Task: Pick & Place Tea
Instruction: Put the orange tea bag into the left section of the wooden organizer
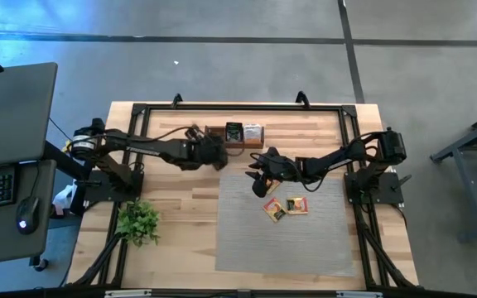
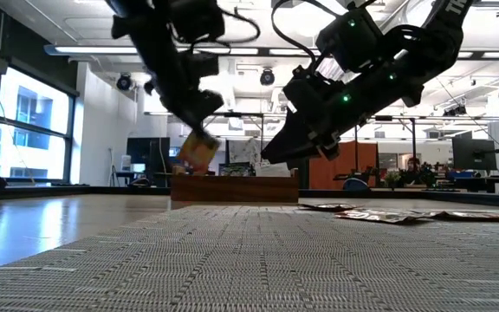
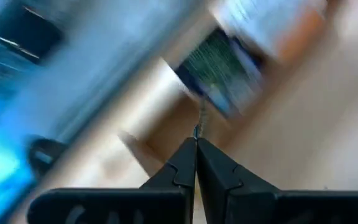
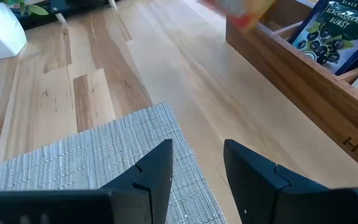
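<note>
grey concrete floor, tall windows, ceiling lights, a side desk.

a dark tea sachet standing in the wooden box reads "black tea" and "blackcurrant burst". the box wall carries the letters "hte", cut off.

The worktop is made of pale, smooth planked wood. A grey mat of coarse woven texture is laid on it. The box is darker wood; sachets look glossy.
</note>
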